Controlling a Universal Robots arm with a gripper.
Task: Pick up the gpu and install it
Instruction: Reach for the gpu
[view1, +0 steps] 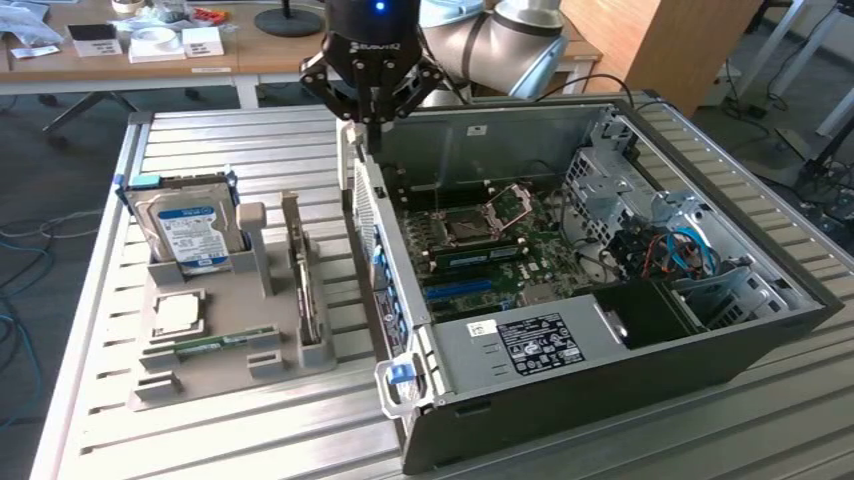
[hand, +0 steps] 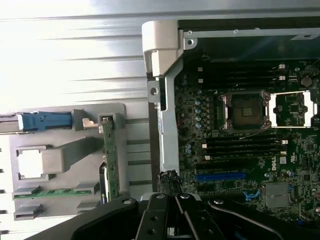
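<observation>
The gpu (view1: 308, 290) stands on its long edge in a slot of the grey holder (view1: 234, 375), to the exterior view's left of the open computer case (view1: 534, 400). The wrist view meets it edge-on as a thin green strip (hand: 111, 160). My gripper (view1: 375, 122) hangs shut above the case's left wall, behind and above the gpu, with nothing between its fingers. Its black fingers (hand: 172, 215) come together over the case's edge. On the motherboard (view1: 501, 250) lies a blue slot (hand: 220, 176).
The holder also carries a blue-labelled hard drive (view1: 187, 230), a square processor (view1: 178, 313) and a green memory stick (view1: 214, 345). The case lies on a ribbed metal table (view1: 240, 150). A wooden bench with small boxes stands behind.
</observation>
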